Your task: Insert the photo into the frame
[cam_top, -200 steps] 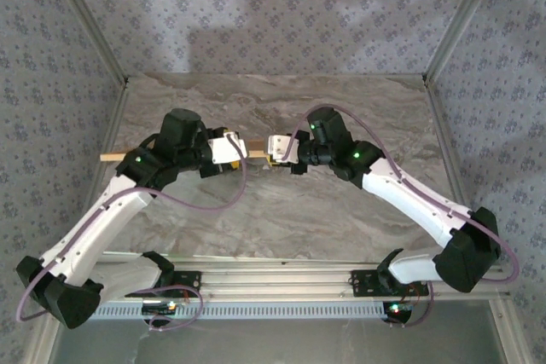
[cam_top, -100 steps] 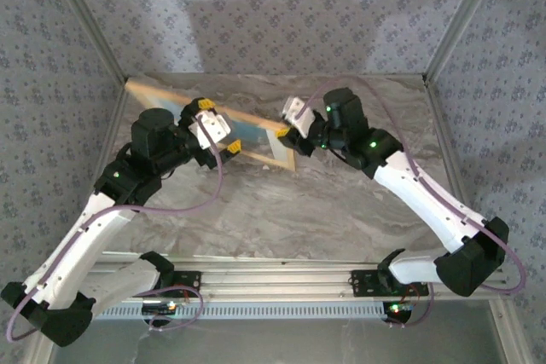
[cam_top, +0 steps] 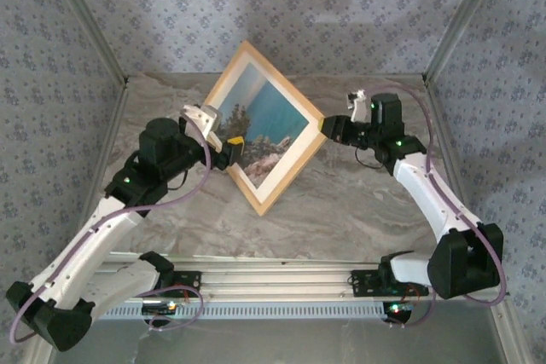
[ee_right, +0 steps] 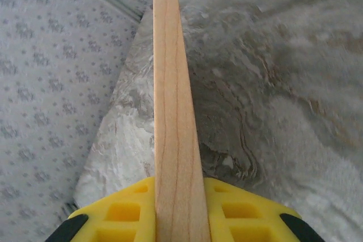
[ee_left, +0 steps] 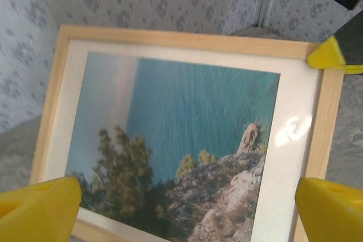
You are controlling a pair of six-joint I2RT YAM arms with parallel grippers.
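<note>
The frame point(cam_top: 285, 79) stands tilted on one corner like a diamond above the marbled table point(cam_top: 367, 202). The photo point(cam_top: 264, 121) sits inside it, sea and cliff facing the top camera. Whether the frame's lowest corner touches the table cannot be told.

The right gripper point(cam_top: 328, 125) is clamped on the frame's right-hand corner. Its wrist view adds what the top view cannot: the yellow pads point(ee_right: 122, 211) press on both faces of the wood, and the frame's thin edge point(ee_right: 173, 111) runs straight away from them, with the table point(ee_right: 272, 83) beyond.

The left gripper point(cam_top: 226, 147) is at the frame's lower-left side, over the glass face. Its jaws are spread wide and hold nothing. From its wrist the yellow fingertips point(ee_left: 34, 208) sit far apart at either side of the frame's near edge. Between them lies the photo point(ee_left: 187, 140), ringed by a cream mat point(ee_left: 289, 151) and the pale wood border point(ee_left: 170, 38). At the frame's far corner in this view, the right gripper's point(ee_left: 326, 55) yellow tip shows.
</note>
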